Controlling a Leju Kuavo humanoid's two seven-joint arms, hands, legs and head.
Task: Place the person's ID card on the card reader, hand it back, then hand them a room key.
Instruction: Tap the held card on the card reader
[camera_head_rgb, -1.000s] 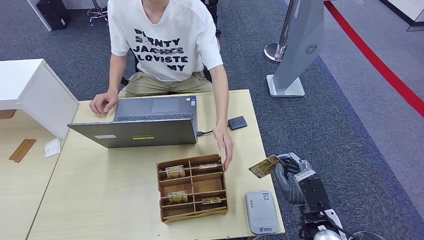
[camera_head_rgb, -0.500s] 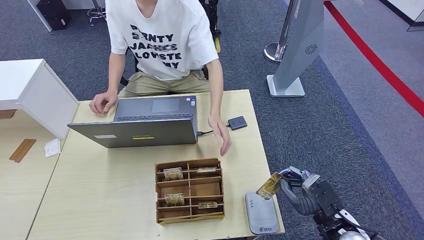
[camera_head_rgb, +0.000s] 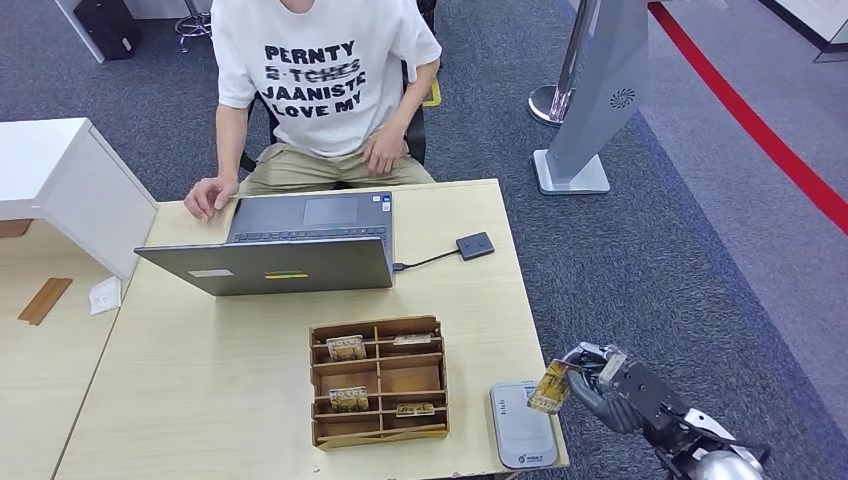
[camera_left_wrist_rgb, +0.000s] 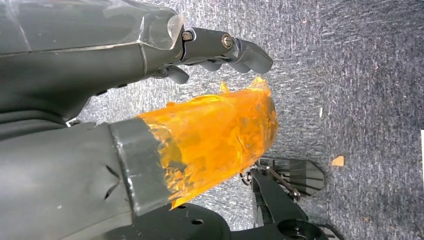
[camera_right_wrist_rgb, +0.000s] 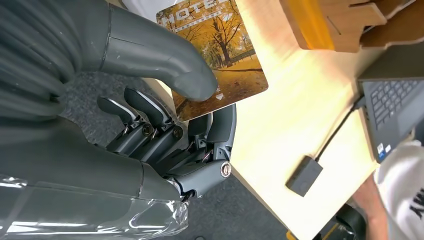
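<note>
My right hand (camera_head_rgb: 603, 388) hangs just past the table's front right corner. It pinches a card (camera_head_rgb: 550, 387) printed with yellow autumn trees between thumb and fingers. The card stands tilted, close above the right edge of the grey card reader (camera_head_rgb: 521, 425). In the right wrist view the thick thumb (camera_right_wrist_rgb: 160, 57) presses on the card (camera_right_wrist_rgb: 222, 60), which reads "HOTEL". A wooden compartment box (camera_head_rgb: 378, 380) with several similar cards stands left of the reader. My left hand (camera_left_wrist_rgb: 100, 55) hangs over grey carpet, holding nothing, its thumb (camera_left_wrist_rgb: 215, 135) wrapped in orange tape.
A person in a white printed shirt (camera_head_rgb: 318, 80) sits behind the table, one hand by the open laptop (camera_head_rgb: 290, 245), the other in their lap. A small dark adapter (camera_head_rgb: 474, 245) on a cable lies right of the laptop. A grey stand (camera_head_rgb: 590, 110) is on the carpet beyond.
My right hand has sunk lower and nearer with the card, down beside the reader. The person has pulled their hand off the table and back to their lap.
</note>
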